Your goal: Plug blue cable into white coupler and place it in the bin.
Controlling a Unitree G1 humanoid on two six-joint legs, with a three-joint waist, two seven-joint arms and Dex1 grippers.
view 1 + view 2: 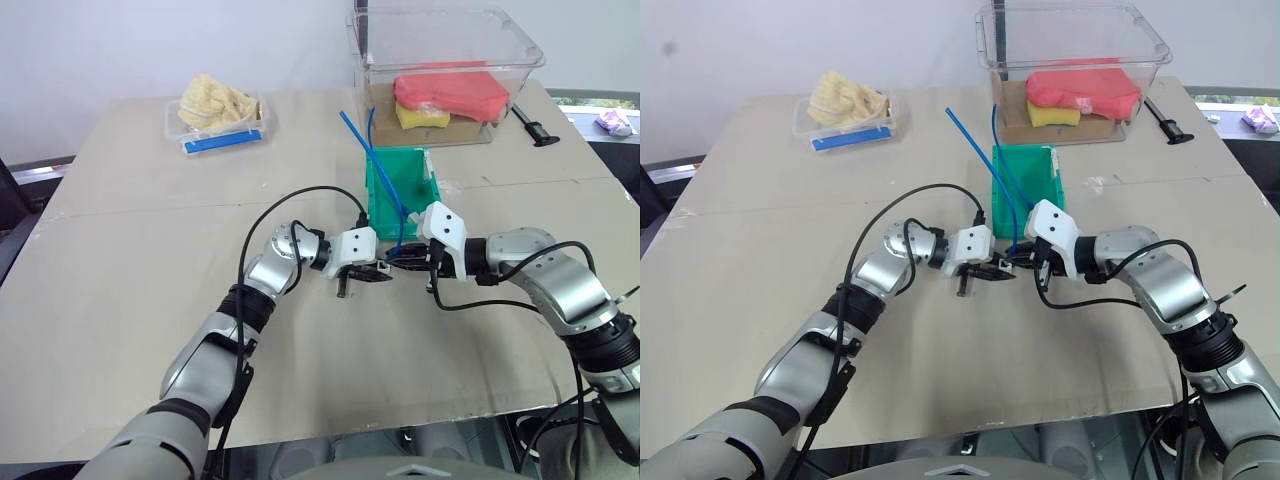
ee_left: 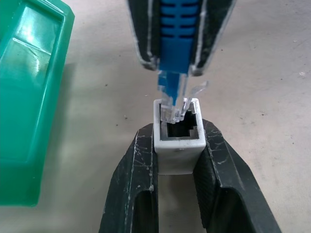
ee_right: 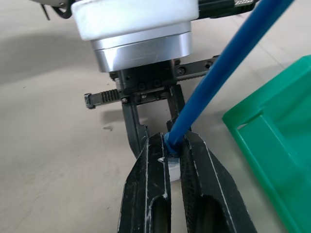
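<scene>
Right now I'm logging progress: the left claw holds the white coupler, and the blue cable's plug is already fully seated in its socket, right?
Not seated. In the left wrist view the blue cable has its clear plug only at the socket's rim. The left claw does hold the white coupler.

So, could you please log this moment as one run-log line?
left hand: shut on white coupler | right hand: shut on blue cable | plug at socket mouth, not seated | bin: beside hands
</scene>
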